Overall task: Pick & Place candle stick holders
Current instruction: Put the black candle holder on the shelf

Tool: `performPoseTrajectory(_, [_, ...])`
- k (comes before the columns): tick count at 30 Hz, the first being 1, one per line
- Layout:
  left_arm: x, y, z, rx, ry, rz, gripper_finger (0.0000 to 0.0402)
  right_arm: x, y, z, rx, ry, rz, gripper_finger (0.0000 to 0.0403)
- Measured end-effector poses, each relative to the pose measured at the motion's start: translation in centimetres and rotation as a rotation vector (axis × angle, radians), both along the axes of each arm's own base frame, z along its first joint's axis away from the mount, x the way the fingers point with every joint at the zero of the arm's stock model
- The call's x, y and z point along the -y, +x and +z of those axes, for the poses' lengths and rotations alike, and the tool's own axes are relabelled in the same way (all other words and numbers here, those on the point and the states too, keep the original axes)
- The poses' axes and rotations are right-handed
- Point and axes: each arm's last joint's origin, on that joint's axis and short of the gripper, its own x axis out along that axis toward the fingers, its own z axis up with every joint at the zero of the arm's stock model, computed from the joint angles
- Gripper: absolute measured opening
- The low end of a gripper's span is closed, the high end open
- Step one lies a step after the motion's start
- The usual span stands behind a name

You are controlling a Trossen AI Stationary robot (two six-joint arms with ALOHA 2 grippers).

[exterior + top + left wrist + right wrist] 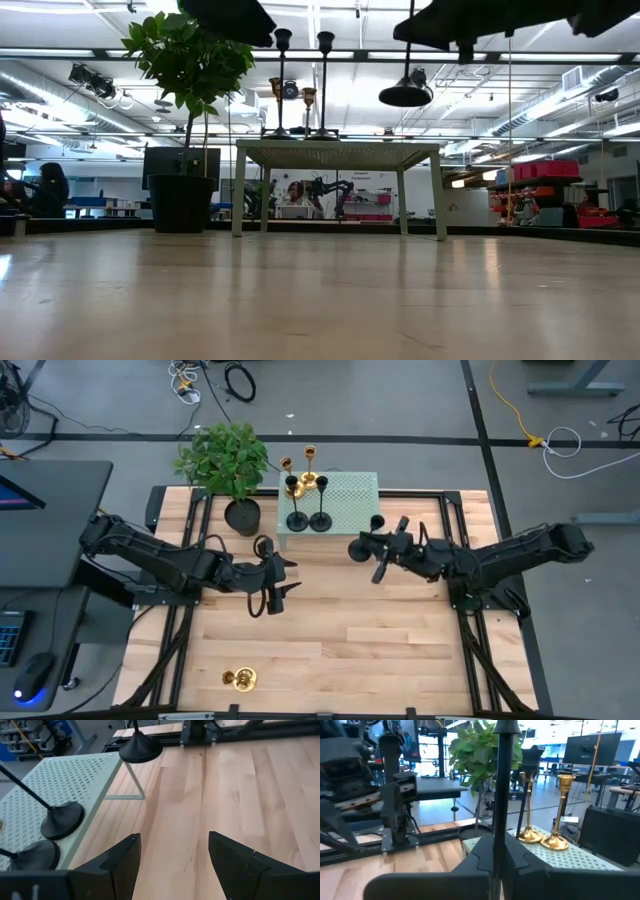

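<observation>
A small green perforated table (345,495) stands at the far middle. Two gold candle stick holders (310,480) and two black ones (308,520) stand on it on their round bases. A third gold holder (240,678) stands upright on the wooden table near the front left. My right gripper (372,548) is shut on a third black holder (406,92), held in the air just in front of the green table's right end. My left gripper (285,575) is open and empty over the wood, in front of the green table's left end (175,855). My right gripper pinches the black holder's thin stem (500,810) between its two fingers. The fingers come level from the table's right side and lie across the stem. The holder stands about upright, its round base (405,95) down, lifted clear and higher than the green table's top.
A black pot with a green leafy plant (242,515) stands just left of the green table. Bare wood lies between the arms and toward the near edge. Black frame rails (175,650) run along the table's left and right sides.
</observation>
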Motion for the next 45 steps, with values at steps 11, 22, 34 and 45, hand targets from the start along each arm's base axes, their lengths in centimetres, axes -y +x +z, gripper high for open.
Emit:
performPoseTrajectory(11, [-0.4,-0.7,-3.3,-0.051,0.010,0.105,0.0232,4.6,0.1,-0.1,0.007,0.034,-0.013,0.0002])
performPoseTrajectory(22, [-0.6,-1.2,-5.0,-0.075,-0.002,0.149,0.0232,7.7,0.0,-0.9,-0.014,0.078,-0.055,0.0002])
performPoseTrajectory(34, [-0.6,-1.2,-4.9,-0.062,-0.002,0.168,0.0232,10.0,1.2,-2.8,-0.024,0.114,-0.074,0.0002])
performPoseTrajectory(45, [-0.6,-1.2,-4.9,-0.057,-0.004,0.168,0.0232,10.9,1.6,-3.3,-0.009,0.112,-0.060,0.0009])
